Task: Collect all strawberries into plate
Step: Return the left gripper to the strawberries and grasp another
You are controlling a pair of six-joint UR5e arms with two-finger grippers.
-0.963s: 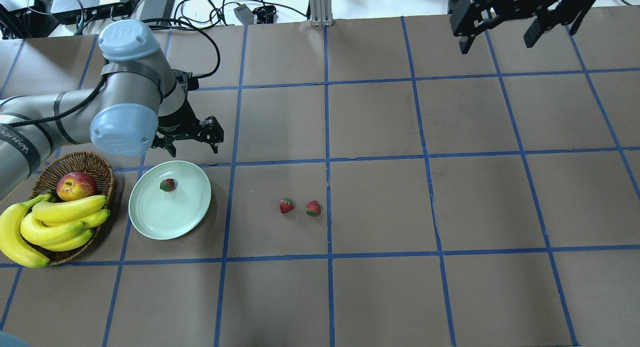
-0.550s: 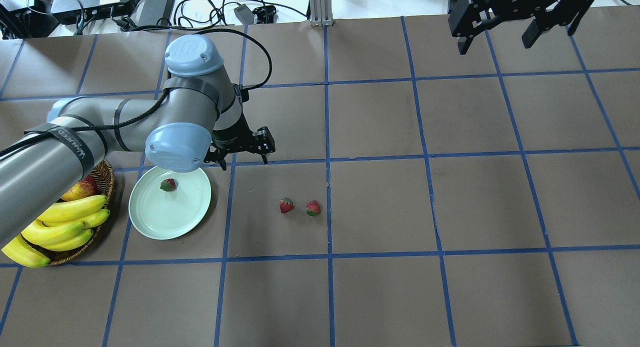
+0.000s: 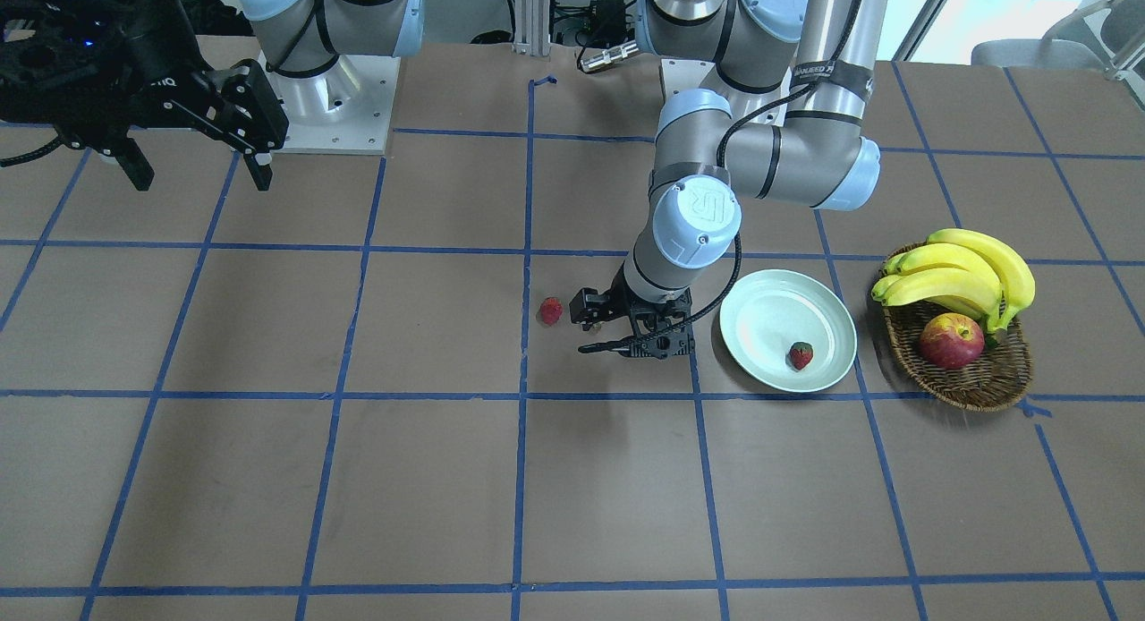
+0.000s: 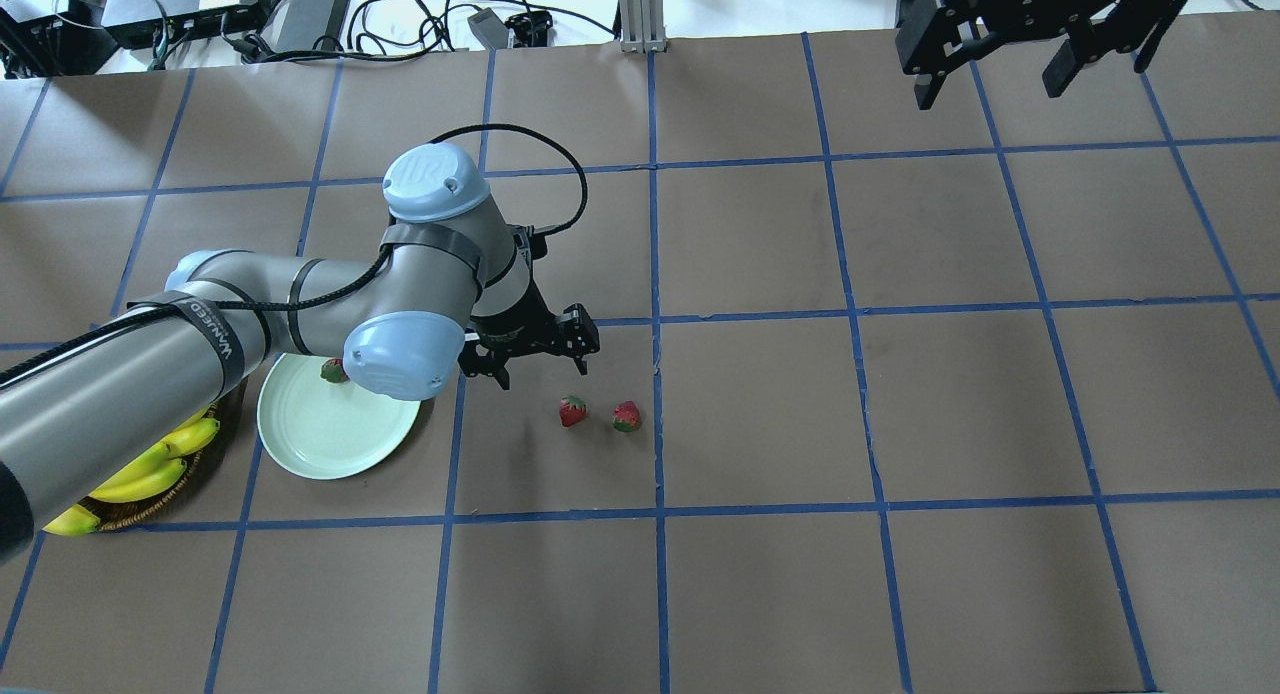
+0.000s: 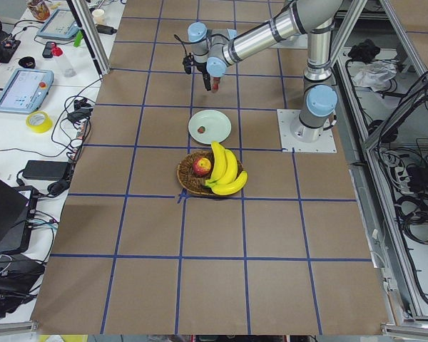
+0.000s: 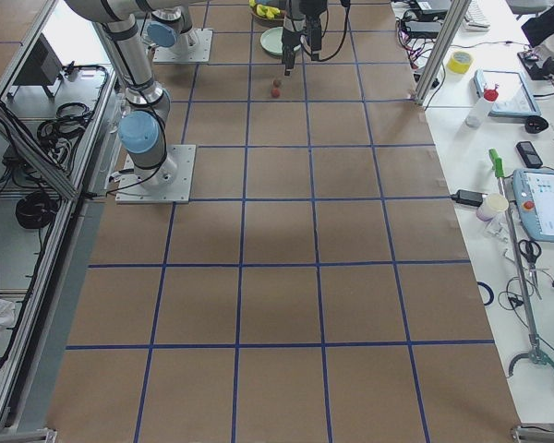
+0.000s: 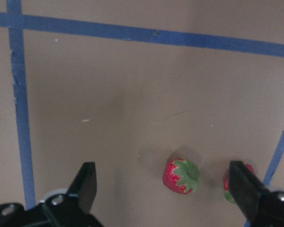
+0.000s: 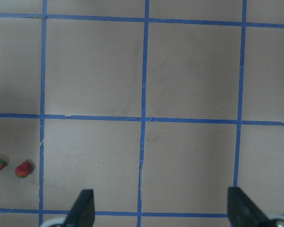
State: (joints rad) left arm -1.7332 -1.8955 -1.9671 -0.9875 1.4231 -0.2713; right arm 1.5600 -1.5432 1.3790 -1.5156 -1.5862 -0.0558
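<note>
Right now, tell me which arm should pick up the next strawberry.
Left. The left end effector hovers open by the nearer loose strawberry, with the plate close by. The right end effector hangs open, much farther away.

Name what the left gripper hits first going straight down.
Probably the strawberry nearer the plate, between the fingers of the open left gripper; depth is unclear, so perhaps the table beside it.

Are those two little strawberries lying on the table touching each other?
Apart. The overhead view shows a strip of bare table between the plate-side strawberry and the outer strawberry.
</note>
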